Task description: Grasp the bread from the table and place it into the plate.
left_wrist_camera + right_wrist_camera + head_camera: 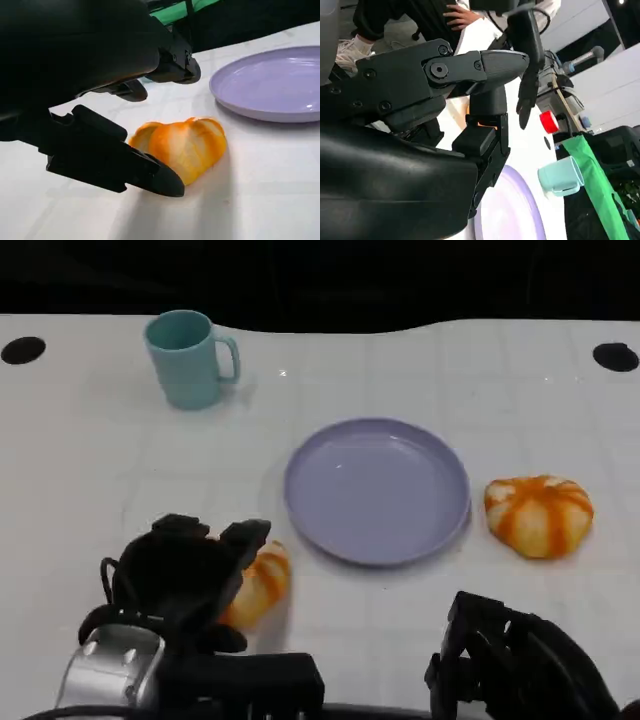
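Note:
Two orange-striped breads lie on the white table. One bread (262, 583) (184, 146) sits at the lower left, just left of the lilac plate (378, 490) (270, 85). My left hand (185, 575) hovers over its left side. Its fingers (125, 170) are spread on both sides of the bread without gripping it. The other bread (540, 515) lies right of the plate; a sliver of the left one shows behind the right fingers. My right hand (510, 660) is low at the near right, holding nothing, fingers (485, 65) closed. The plate (510, 210) has nothing on it.
A teal mug (190, 358) (561, 176) stands at the far left of the table. Black round marks (615, 357) sit near the far corners. Beyond the table are a person (455, 15), a red button (547, 121) and a green cloth (595, 185).

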Action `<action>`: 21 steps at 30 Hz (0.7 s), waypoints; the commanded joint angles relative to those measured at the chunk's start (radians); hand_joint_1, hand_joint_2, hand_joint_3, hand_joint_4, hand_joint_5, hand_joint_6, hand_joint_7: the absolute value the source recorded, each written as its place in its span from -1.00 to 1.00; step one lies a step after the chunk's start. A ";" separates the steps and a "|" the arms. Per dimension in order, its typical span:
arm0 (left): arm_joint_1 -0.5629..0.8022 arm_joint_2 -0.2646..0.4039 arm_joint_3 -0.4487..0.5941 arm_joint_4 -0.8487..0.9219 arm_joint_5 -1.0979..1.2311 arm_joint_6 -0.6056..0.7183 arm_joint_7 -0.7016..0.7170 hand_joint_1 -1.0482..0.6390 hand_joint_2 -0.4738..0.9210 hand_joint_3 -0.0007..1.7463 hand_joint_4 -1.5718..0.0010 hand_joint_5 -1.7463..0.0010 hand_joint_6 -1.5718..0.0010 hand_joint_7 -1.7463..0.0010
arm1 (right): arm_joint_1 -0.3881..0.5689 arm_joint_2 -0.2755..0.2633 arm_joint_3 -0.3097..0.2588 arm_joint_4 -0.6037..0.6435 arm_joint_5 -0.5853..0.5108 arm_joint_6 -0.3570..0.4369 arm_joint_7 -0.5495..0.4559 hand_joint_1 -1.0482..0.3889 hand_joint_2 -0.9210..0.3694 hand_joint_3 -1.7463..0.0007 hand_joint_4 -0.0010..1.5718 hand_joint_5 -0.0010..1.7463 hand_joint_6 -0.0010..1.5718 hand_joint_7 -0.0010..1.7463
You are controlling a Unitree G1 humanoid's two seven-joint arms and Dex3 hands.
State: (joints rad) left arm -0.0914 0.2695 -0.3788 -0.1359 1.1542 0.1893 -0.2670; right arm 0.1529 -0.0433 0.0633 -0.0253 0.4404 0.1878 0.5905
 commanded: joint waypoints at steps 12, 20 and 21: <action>-0.168 -0.062 -0.079 0.316 -0.039 0.088 0.062 -0.50 0.85 -1.00 0.70 0.66 0.73 1.00 | 0.000 0.001 -0.006 0.000 0.008 -0.005 0.002 -0.52 -1.00 0.73 0.07 0.87 -0.06 0.64; -0.220 -0.054 -0.128 0.430 -0.088 0.105 0.021 -0.51 0.89 -1.00 0.37 0.55 0.44 0.93 | 0.005 0.001 -0.004 -0.003 0.007 -0.011 0.005 -0.53 -1.00 0.73 0.08 0.88 -0.05 0.64; -0.226 -0.057 -0.132 0.448 -0.092 0.106 0.031 -0.49 0.88 -1.00 0.30 0.51 0.40 0.93 | 0.005 0.001 -0.004 -0.002 0.008 -0.011 0.006 -0.53 -1.00 0.73 0.08 0.88 -0.05 0.64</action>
State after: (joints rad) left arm -0.3142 0.2024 -0.4948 0.2604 1.0803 0.2831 -0.2223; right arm 0.1530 -0.0381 0.0655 -0.0238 0.4411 0.1843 0.5921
